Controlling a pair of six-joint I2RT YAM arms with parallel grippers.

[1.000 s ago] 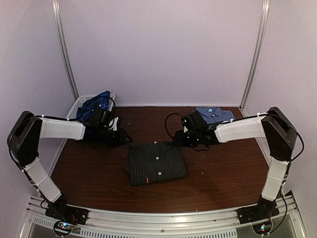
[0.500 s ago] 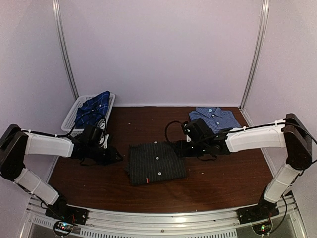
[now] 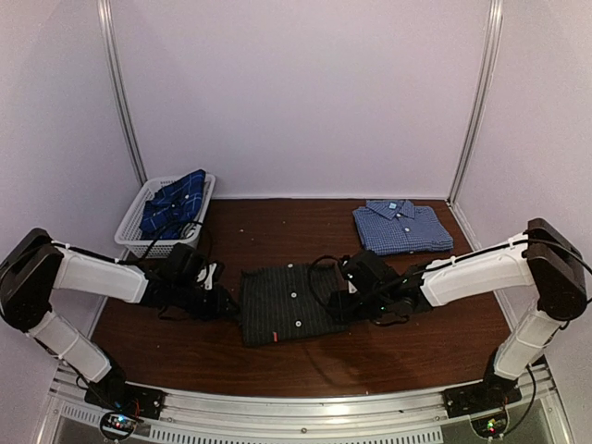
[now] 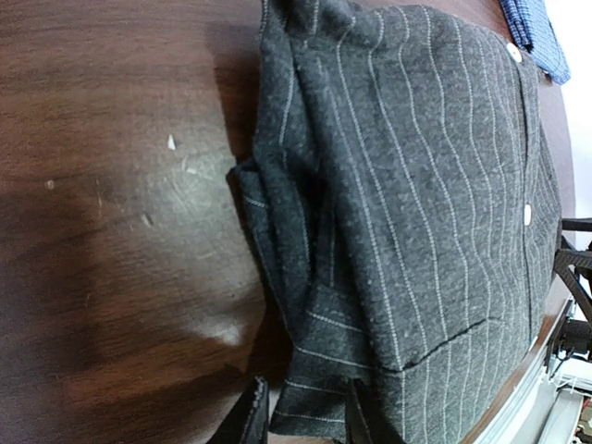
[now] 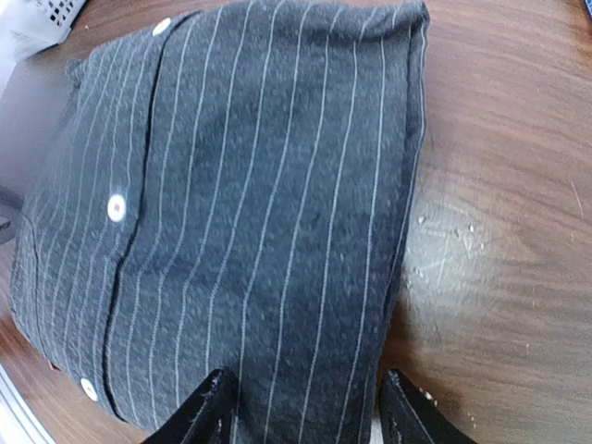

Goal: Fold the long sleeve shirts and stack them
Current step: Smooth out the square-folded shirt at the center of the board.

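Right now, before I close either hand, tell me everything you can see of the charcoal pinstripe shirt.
The charcoal pinstripe shirt is folded into a thick, roughly square bundle lying flat on the brown table, mid-front. Soft woolly-looking cloth, thin pale stripes, placket with white buttons facing up, a small red tag by its near edge. The left hand and right hand each straddle an opposite side edge, fingers apart; no pinch is visible.

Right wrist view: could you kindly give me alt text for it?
A folded pinstripe shirt with white buttons lies on a brown table; the right gripper stands open over its near edge.
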